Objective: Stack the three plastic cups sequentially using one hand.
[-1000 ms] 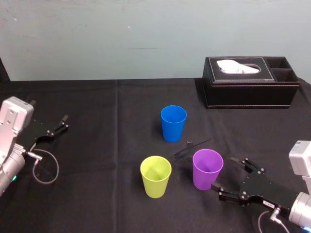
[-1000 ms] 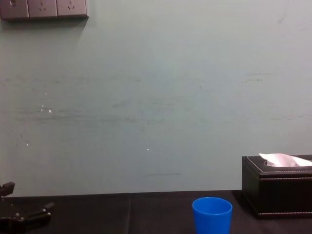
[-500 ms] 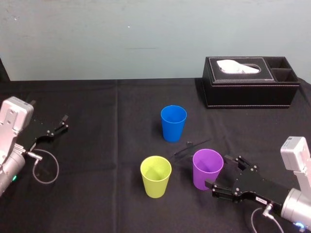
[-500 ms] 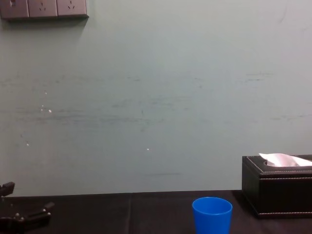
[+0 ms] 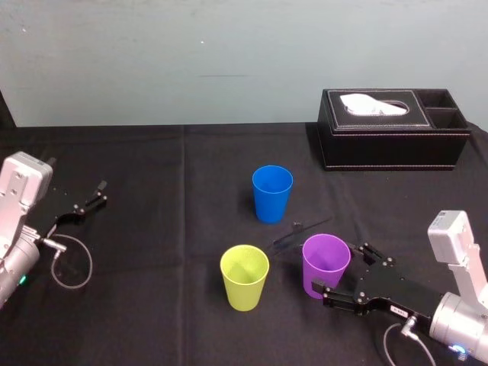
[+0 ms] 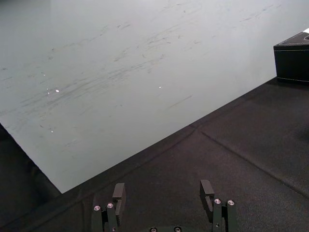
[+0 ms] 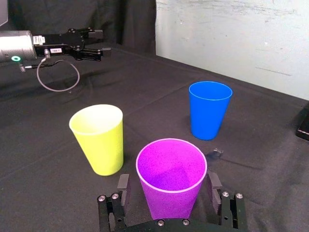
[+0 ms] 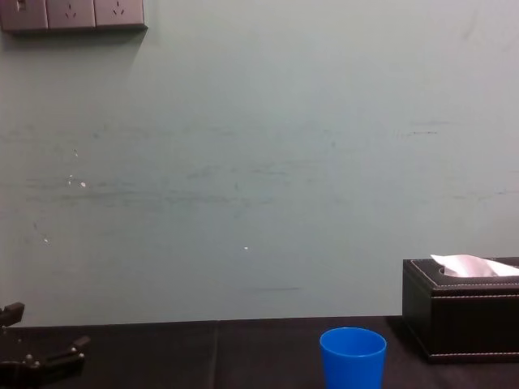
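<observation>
"Purple cup (image 5: 326,265) first: where does it stand?"
"It's one of the two nearer cups, upright on the black worktop (image 5: 152,259), toward the right side. The right gripper (image 5: 336,268) is down at its level, with one finger on each side of it."
"Has it got hold?"
"No. The jaws are spread wide, and the right wrist view shows a gap between each finger and the cup's wall. It holds nothing."
"And the yellow-green cup (image 5: 245,278)?"
"Just left of the purple one and about as near. It's upright, mouth up, and the two do not touch."
"The blue cup (image 5: 272,194)?"
"Farther back, near the middle of the worktop, upright and well apart from the other two. A black tissue box (image 5: 393,141) sits beyond it at the far right, by the wall."
"The other arm?"
"The left gripper (image 5: 99,194) sits low at the worktop's left edge, well away from the cups, with its fingers parted and empty."
</observation>
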Motion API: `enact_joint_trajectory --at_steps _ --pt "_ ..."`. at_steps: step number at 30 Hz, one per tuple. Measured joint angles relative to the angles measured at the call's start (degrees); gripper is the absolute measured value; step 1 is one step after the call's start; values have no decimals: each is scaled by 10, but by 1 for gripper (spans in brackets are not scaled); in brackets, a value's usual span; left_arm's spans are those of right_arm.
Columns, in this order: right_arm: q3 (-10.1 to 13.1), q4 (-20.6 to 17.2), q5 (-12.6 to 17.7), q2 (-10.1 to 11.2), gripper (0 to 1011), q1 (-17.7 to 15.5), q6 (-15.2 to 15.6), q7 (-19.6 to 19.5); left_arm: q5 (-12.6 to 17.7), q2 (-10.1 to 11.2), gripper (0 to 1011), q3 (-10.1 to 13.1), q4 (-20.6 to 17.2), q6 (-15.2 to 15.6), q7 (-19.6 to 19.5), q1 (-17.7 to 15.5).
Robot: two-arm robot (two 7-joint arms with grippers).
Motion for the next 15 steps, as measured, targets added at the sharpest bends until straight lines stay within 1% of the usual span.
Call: enact_joint_trajectory --at_steps 6,15 --pt "-9 9 -5 -7 1002 12 3 -4 0 0 1010 0 0 0 0 0" --pt "-17 21 -10 -18 1000 24 5 -10 0 0 1010 0 0 0 0 0"
